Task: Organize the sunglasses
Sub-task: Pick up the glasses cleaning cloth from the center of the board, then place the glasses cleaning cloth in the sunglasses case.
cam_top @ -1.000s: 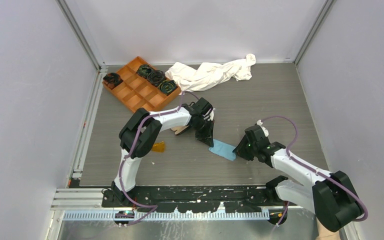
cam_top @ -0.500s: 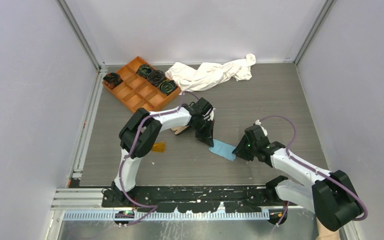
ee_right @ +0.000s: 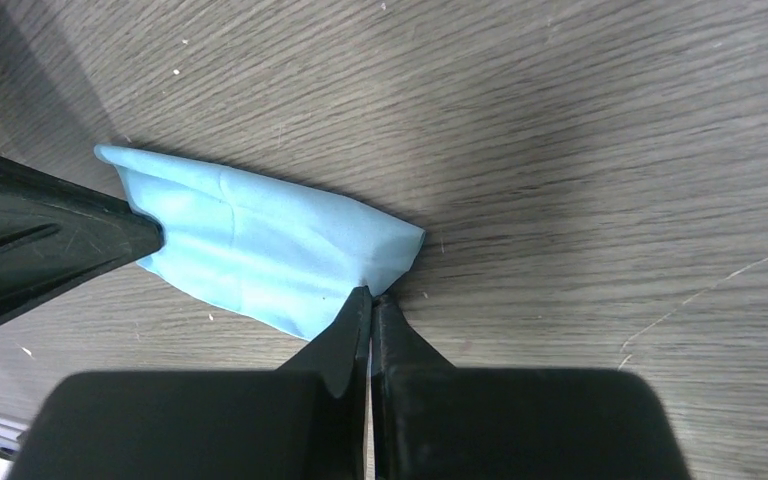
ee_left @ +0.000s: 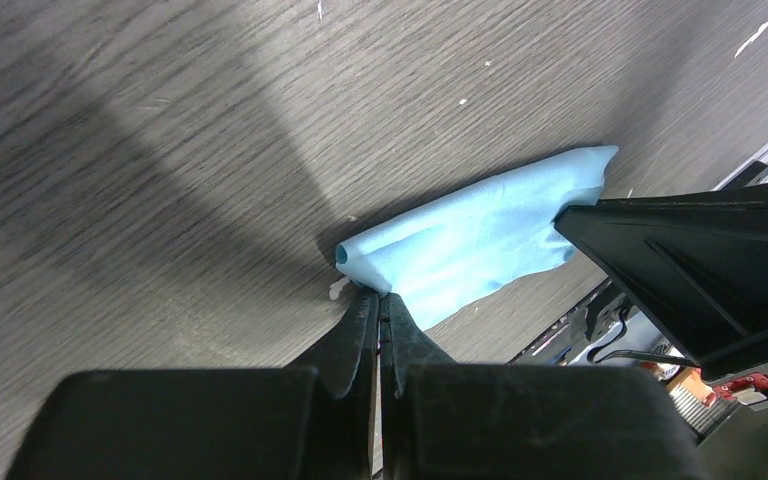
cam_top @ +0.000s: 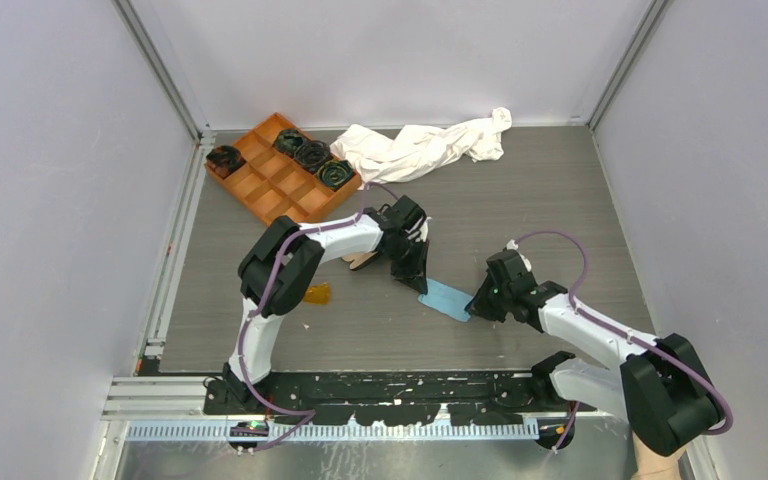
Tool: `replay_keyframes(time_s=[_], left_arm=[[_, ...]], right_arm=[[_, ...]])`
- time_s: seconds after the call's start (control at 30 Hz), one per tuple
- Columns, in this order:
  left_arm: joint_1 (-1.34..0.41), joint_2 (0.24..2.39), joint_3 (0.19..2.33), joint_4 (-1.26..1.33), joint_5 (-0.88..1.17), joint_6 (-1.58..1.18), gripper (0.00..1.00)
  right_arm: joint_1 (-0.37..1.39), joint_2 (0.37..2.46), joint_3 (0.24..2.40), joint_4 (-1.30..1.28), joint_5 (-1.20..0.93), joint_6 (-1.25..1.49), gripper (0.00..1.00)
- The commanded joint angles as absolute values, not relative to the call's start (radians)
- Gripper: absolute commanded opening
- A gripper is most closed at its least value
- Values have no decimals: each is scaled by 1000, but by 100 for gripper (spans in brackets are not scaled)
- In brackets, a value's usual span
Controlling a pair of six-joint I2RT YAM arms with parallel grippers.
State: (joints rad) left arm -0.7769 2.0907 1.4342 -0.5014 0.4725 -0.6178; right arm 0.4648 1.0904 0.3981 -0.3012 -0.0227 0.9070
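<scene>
Overhead view looking down on table [cam_top: 520, 200], both wrist views close, facing shared blue cloth [ee_left: 470, 240]

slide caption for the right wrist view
Right gripper shut on one corner of the blue cloth lying on the wood-grain table

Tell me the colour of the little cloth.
Light blue. The cloth shows best from the right wrist.

Matt grey wood-grain table [cam_top: 560, 200], smooth soft blue cloth [ee_right: 260, 250], translucent amber plastic sunglasses [cam_top: 317, 294]
</scene>
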Motion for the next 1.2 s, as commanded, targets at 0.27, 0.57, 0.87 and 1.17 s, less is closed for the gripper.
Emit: replay_keyframes(time_s=[0.27, 0.57, 0.87, 1.17], left_arm=[[-787, 1945, 1409, -456, 450, -613, 0], [-779, 1853, 1436, -512, 398, -611, 0], [-677, 1712, 1450, -638, 300, -600, 0], [-537, 1602, 1391, -681, 233, -606, 0]], right_arm=[[471, 1037, 524, -390, -7, 842, 1], [474, 1080, 651, -403, -13, 812, 0], [479, 1261, 904, -419, -58, 696, 0], [527, 1556, 1189, -385, -132, 648, 1]])
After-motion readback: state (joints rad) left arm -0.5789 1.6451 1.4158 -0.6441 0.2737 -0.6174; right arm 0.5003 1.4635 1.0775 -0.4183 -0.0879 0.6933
